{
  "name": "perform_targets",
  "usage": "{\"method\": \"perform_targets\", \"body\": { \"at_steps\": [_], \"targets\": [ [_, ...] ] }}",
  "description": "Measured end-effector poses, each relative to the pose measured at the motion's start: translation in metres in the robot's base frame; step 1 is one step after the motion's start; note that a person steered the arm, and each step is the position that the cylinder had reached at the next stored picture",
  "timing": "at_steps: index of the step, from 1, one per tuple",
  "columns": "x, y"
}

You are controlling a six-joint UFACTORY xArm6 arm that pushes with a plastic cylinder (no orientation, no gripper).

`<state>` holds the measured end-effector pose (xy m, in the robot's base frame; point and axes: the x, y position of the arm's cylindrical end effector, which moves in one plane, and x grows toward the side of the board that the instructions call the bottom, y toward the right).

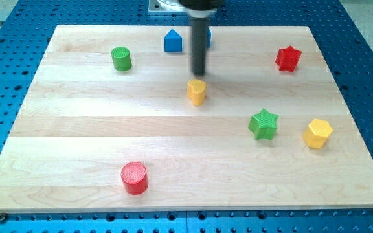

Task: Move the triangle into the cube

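Note:
A blue block with a pointed, triangle-like top (172,41) sits near the board's top edge. Just to its right, a second blue block (208,39) is mostly hidden behind my dark rod, so its shape cannot be made out. My tip (200,74) moves low over the board below and between these two blue blocks, touching neither. A small yellow block (197,92) stands just below the tip, a short gap away.
A green cylinder (121,58) is at upper left and a red star (288,58) at upper right. A green star (263,123) and a yellow hexagon (317,133) sit at right. A red cylinder (135,178) is at lower left. The wooden board (76,142) lies on a blue perforated table.

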<state>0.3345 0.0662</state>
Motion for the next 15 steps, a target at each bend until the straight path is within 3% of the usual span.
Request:
{"method": "perform_targets", "body": {
  "at_steps": [1, 2, 3, 5, 7, 8, 11, 13, 15],
  "targets": [
    [-0.030, 0.051],
    [-0.076, 0.063],
    [-0.092, 0.058],
    [-0.094, -0.016],
    [-0.030, -0.032],
    [-0.042, -0.113],
    [-0.077, -0.111],
    [-0.028, -0.121],
    [-0.026, -0.121]
  ]
}}
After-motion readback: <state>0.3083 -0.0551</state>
